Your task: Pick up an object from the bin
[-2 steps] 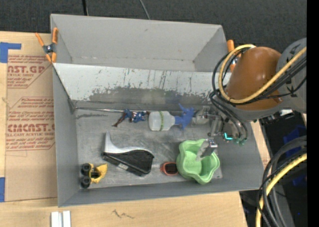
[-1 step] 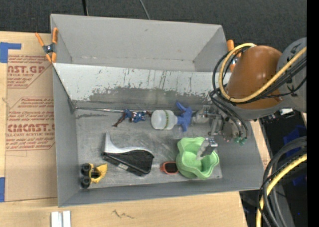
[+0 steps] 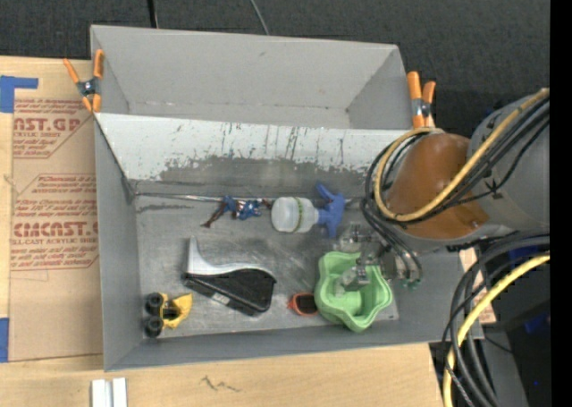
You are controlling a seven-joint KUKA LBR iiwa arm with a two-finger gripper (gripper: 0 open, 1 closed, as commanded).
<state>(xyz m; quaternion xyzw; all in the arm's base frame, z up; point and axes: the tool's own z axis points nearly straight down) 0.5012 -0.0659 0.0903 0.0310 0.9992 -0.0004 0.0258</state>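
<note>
My gripper (image 3: 359,275) sits low over the green scalloped cup (image 3: 343,308), which lies in the bin's (image 3: 250,83) near right corner. It seems to dip into the cup's hollow; whether it is spread or pressed together I cannot tell. The risk I judge greatest is a poor bite on the wavy rim, so the cup tips or slips away. A small red thing (image 3: 302,305) just left of the cup could get nudged, and cables crowd above the cup.
</note>
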